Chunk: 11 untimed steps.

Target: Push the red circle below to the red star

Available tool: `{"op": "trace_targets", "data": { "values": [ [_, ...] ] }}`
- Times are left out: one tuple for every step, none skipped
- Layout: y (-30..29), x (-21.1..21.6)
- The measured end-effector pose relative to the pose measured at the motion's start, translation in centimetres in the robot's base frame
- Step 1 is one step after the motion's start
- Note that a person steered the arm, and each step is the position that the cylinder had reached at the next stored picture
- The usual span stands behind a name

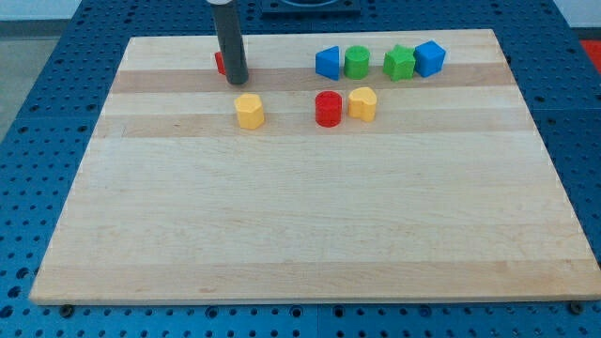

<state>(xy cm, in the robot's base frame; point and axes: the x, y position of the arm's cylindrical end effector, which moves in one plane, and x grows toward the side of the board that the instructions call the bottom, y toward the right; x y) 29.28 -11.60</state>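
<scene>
The red circle (328, 108) is a short red cylinder standing on the wooden board (310, 225), right of centre near the view's top. The red star (220, 63) is mostly hidden behind my rod; only a red sliver shows at the rod's left side. My tip (237, 79) rests on the board right beside the red star, well to the left of the red circle and just above the yellow hexagon (250, 110).
A yellow heart (362, 103) stands just right of the red circle. Along the view's top stand a blue triangle (328, 62), a green circle (357, 62), a green star (399, 63) and a blue cube (429, 58).
</scene>
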Motion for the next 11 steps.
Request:
{"op": "trace_targets", "data": {
  "values": [
    [3.9,1.3],
    [6.6,4.3],
    [6.8,9.8],
    [10.8,12.1],
    [16.4,11.4],
    [17.6,9.6],
    [14.2,9.1],
    [10.6,9.1],
    [11.0,8.8],
    [14.3,8.9],
    [14.8,7.5]
  ]
}}
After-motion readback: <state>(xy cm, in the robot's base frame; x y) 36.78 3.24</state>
